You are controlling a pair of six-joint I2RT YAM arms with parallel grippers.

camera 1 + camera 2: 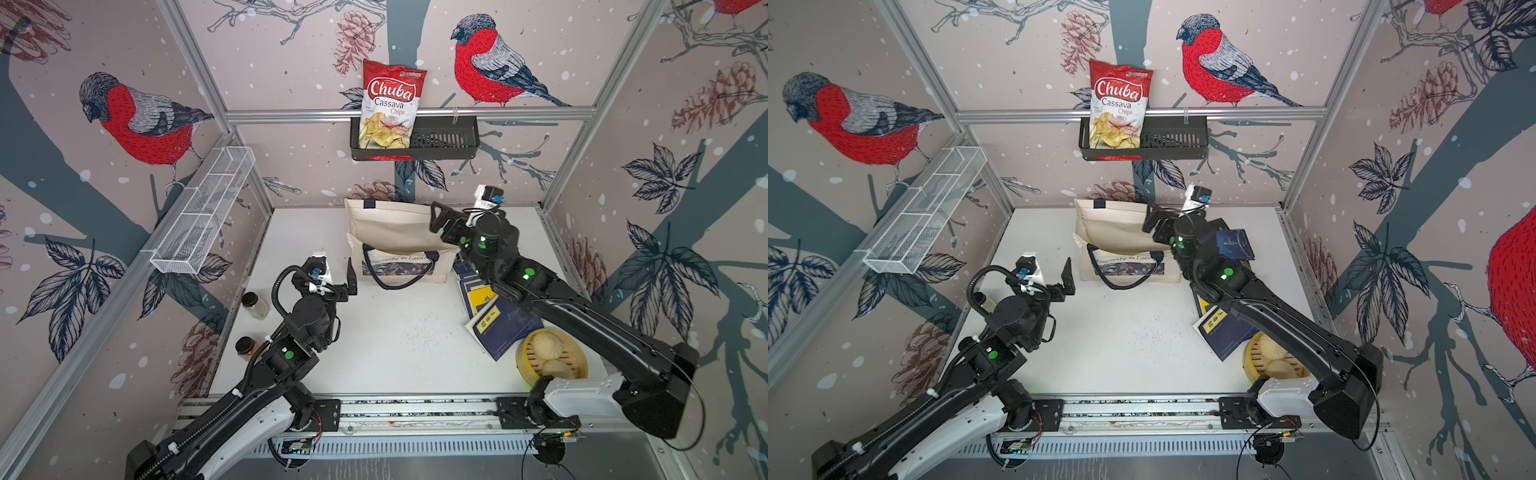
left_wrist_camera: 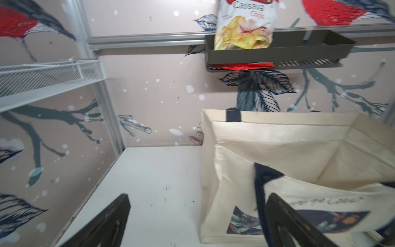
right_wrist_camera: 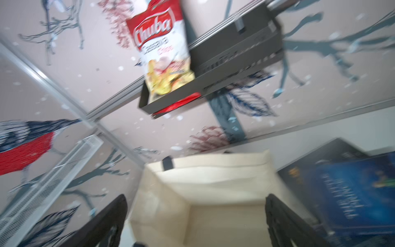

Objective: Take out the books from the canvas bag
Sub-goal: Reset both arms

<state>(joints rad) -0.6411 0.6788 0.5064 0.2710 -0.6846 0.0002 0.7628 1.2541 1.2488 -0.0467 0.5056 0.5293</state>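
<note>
The cream canvas bag (image 1: 395,237) (image 1: 1117,237) stands open at the back middle of the table, its navy handle hanging over the printed front. My right gripper (image 1: 442,226) (image 3: 195,216) hovers open above the bag's right side. The part of the bag's inside (image 3: 213,181) seen there is bare cloth. Several navy books (image 1: 494,311) (image 1: 1219,328) lie fanned on the table right of the bag, partly under the right arm. A blue book (image 1: 1235,245) (image 3: 352,188) lies further back. My left gripper (image 1: 348,282) (image 2: 197,213) is open at the bag's front left corner (image 2: 215,213), empty.
A bamboo steamer with buns (image 1: 552,357) sits at the front right, touching the books. Two jars (image 1: 254,305) (image 1: 245,345) stand along the left edge. A black basket (image 1: 449,137) with a chips bag (image 1: 388,108) hangs on the back wall. A white wire shelf (image 1: 203,212) is on the left wall.
</note>
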